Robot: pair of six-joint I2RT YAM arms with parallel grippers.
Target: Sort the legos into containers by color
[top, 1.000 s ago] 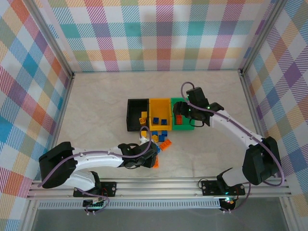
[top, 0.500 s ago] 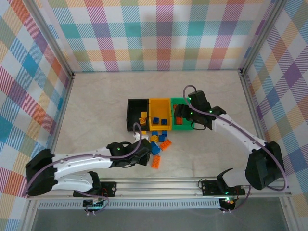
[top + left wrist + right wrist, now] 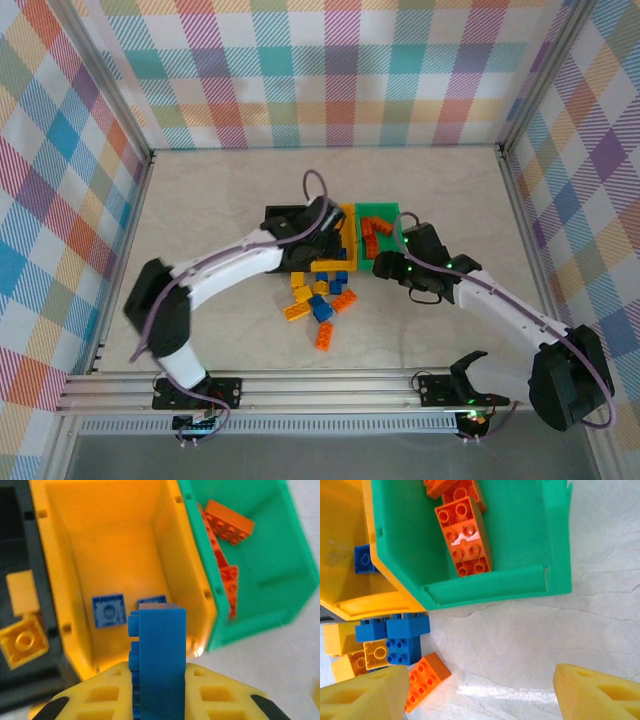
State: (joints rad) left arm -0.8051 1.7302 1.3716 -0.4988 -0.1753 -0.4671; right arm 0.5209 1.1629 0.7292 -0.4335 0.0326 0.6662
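Observation:
My left gripper [image 3: 160, 675] is shut on a blue lego [image 3: 161, 645], held upright over the near end of the yellow container [image 3: 55, 570]. Two blue legos [image 3: 108, 611] lie on that container's floor. The green container [image 3: 270, 565] to its right holds orange legos [image 3: 227, 522]; the black container [image 3: 15, 540] to its left holds yellow legos [image 3: 22, 640]. My right gripper [image 3: 480, 690] hangs open over bare table just in front of the green container [image 3: 520, 535], with an orange lego [image 3: 425, 680] by its left finger. Seen from above, the left gripper [image 3: 328, 215] is over the containers and the right gripper [image 3: 385, 268] is beside them.
Loose legos lie in front of the containers: yellow [image 3: 297, 303], blue [image 3: 322, 308] and orange [image 3: 324, 335]. Metal frame rails [image 3: 130, 230] and checked walls close in the table on three sides. Open tabletop [image 3: 210, 200] spreads to the left and behind the containers.
The left gripper closed on a blue lego at the near pile and swung it up over the yellow container. The right gripper drew back from the green container toward the near side.

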